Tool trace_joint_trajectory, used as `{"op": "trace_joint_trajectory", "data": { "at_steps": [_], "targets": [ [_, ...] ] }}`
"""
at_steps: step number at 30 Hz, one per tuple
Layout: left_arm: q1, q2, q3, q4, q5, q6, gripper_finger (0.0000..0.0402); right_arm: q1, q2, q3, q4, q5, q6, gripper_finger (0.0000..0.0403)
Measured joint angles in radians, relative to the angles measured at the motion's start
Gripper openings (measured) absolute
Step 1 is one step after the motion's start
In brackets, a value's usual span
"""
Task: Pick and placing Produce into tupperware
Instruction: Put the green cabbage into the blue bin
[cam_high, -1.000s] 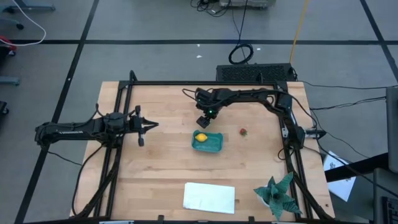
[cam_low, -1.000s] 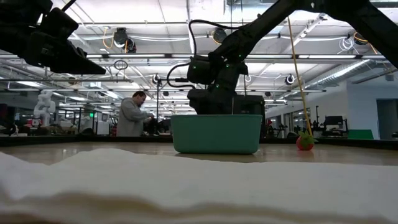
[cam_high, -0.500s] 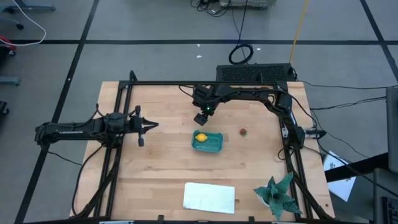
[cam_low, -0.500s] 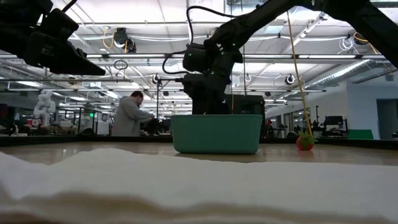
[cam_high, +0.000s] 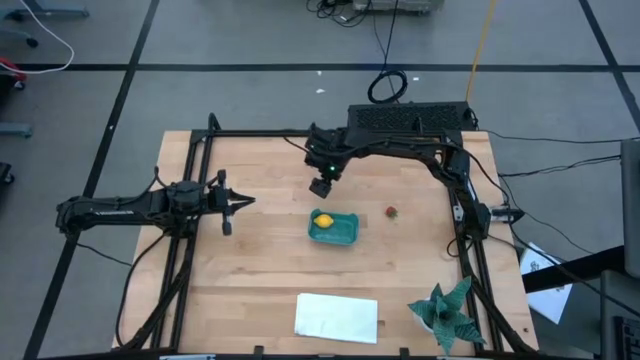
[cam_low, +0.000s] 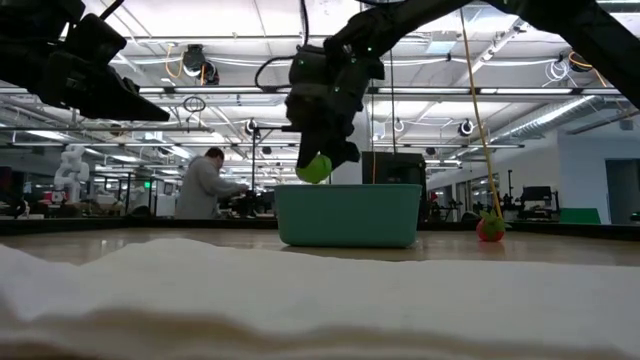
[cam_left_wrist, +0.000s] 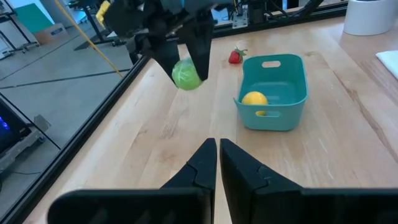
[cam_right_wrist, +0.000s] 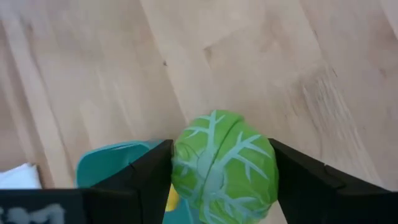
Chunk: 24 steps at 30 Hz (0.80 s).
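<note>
My right gripper (cam_high: 321, 186) is shut on the light green ball (cam_right_wrist: 224, 162) and holds it in the air just beyond the far left corner of the teal tub (cam_high: 335, 229). The ball also shows in the low view (cam_low: 316, 167) and the left wrist view (cam_left_wrist: 186, 74). The yellow lemon (cam_high: 323, 221) lies inside the tub. The small dark red piece (cam_high: 391, 212) rests on the table to the right of the tub. My left gripper (cam_high: 248, 200) waits shut and empty at the table's left. My right gripper pinches the green ball between its two fingers (cam_right_wrist: 146, 177), one on each opposite side (cam_right_wrist: 180, 162). The fingers come from above and point down. The ball is lifted clear of the table, about level with the tub's rim (cam_low: 347, 187) in the low view.
A flat white rectangle (cam_high: 337, 316) lies near the front edge. A spiky teal-green plant (cam_high: 447, 308) stands at the front right corner. A black frame rail (cam_high: 330, 134) runs along the table's far edge. A person (cam_low: 205, 185) stands far behind the table.
My right gripper has risen from table height behind the tub and drawn a little toward the far edge and the left. The green ball has come up with it and now hangs clear of the table.
</note>
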Motion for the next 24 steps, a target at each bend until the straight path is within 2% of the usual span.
{"op": "trace_joint_trajectory", "data": {
  "at_steps": [24],
  "targets": [
    [0.0, 0.0, 0.0, -0.001, -0.001, -0.021, 0.0026, 0.034, -0.28, 0.014, -0.011, 0.0, -0.085, 0.0223]
  ]
}}
